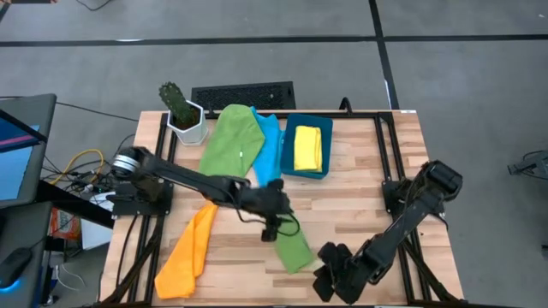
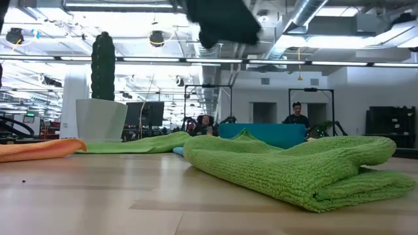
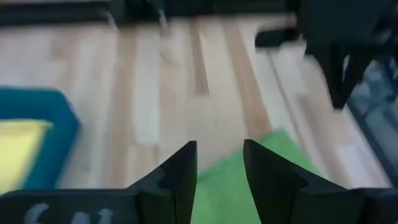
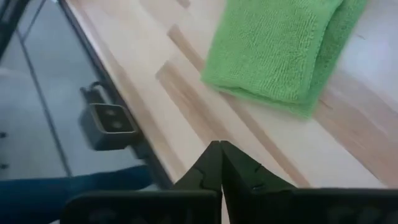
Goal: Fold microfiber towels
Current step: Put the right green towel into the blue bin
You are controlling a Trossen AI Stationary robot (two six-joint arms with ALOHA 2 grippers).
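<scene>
Folded green towel (image 1: 293, 246) lies mid-table toward the front edge, thick looped pile, doubled over. Expect it light, limp and grippy; it will sag and unfold if you lift by one layer, so pinch a corner through both layers. Left gripper (image 1: 276, 224) moves fast, high above its far end, fingers parted a little, nothing held. Right gripper (image 1: 330, 278) moves near the front edge, fingers closed, empty. Orange towel (image 1: 188, 252), unfolded green towel (image 1: 231, 141) and blue towel (image 1: 271, 145) lie loose; yellow towel (image 1: 307, 147) sits in the bin (image 1: 328, 147).
</scene>
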